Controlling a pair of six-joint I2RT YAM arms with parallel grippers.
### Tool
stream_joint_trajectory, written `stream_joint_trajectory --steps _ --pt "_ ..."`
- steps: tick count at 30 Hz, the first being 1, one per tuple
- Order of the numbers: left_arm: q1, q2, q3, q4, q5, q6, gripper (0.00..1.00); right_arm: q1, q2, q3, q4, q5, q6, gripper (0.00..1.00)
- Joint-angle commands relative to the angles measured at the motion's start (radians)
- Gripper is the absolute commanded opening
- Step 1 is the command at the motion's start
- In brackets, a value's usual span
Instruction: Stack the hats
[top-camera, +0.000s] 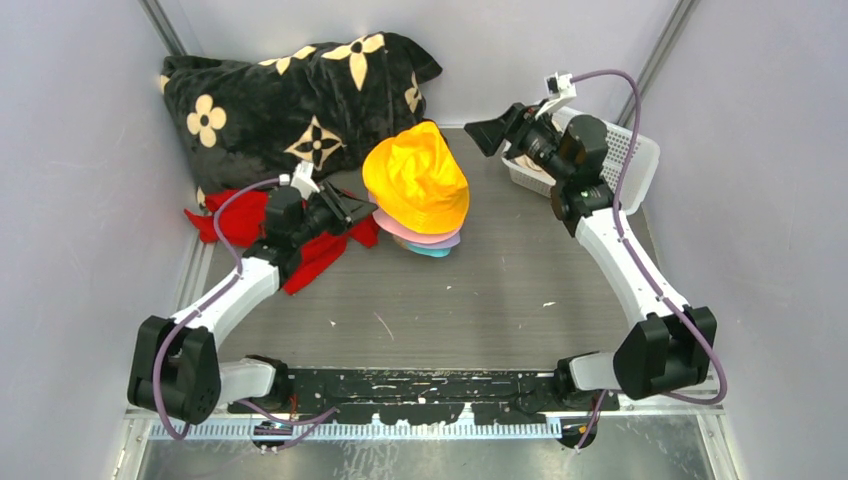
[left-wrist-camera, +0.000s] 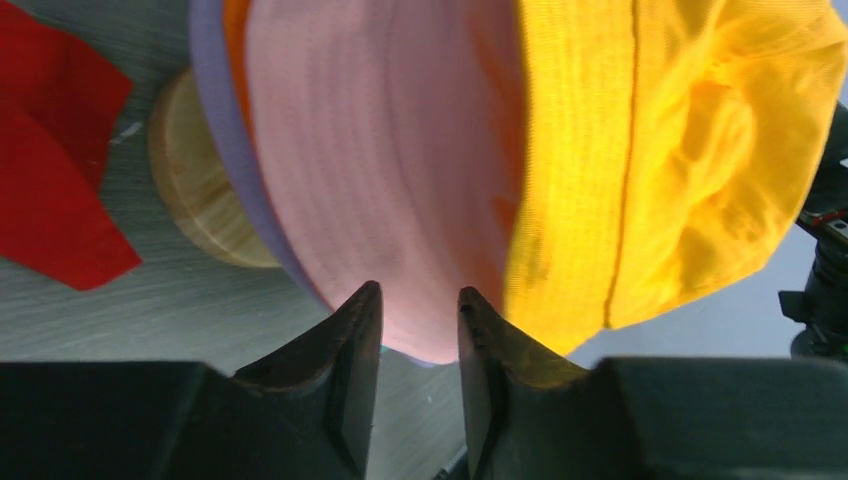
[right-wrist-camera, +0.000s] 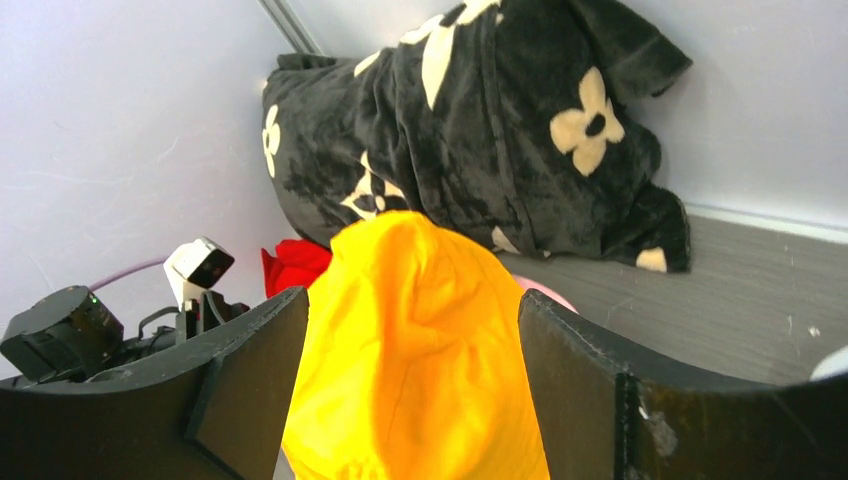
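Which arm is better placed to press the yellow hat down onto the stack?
Left, probably. The left fingers sit open right at the pink hat, just under the yellow hat; the right fingers hang by the white basket, farther off.

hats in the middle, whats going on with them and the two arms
The yellow hat tops a stack mid-table, with the pink hat and others under it. The left hand sits at the stack's side, jaws a little apart by the pink brim. The right hand hangs wide open, clear of the stack, near the white basket.
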Motion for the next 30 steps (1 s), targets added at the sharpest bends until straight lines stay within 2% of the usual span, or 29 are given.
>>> stream_joint_trajectory --steps 1,4,7,11,18,25,30 --pt "0.032 -0.044 -0.085 0.259 -0.08 0.036 0.38 -0.022 -0.07 -0.081 0.084 0.012 0.001 0.82" --pt "0.075 -0.053 -0.167 0.442 -0.07 -0.004 0.43 -0.039 -0.098 -0.15 0.118 0.009 0.004 0.82" --pt "0.115 -0.044 -0.233 0.648 -0.03 -0.069 0.52 -0.054 -0.106 -0.2 0.15 0.002 0.016 0.81" --pt "0.139 -0.004 -0.249 0.833 0.027 -0.139 0.6 -0.063 -0.084 -0.24 0.19 -0.012 0.031 0.81" --pt "0.139 0.159 -0.166 0.944 0.095 -0.199 0.64 -0.071 -0.041 -0.305 0.262 -0.018 0.053 0.81" --pt "0.139 0.374 -0.089 1.187 0.126 -0.327 0.64 -0.09 -0.02 -0.34 0.294 -0.025 0.062 0.81" --pt "0.131 0.415 -0.032 1.192 0.147 -0.326 0.62 -0.102 -0.004 -0.355 0.305 -0.031 0.066 0.8"
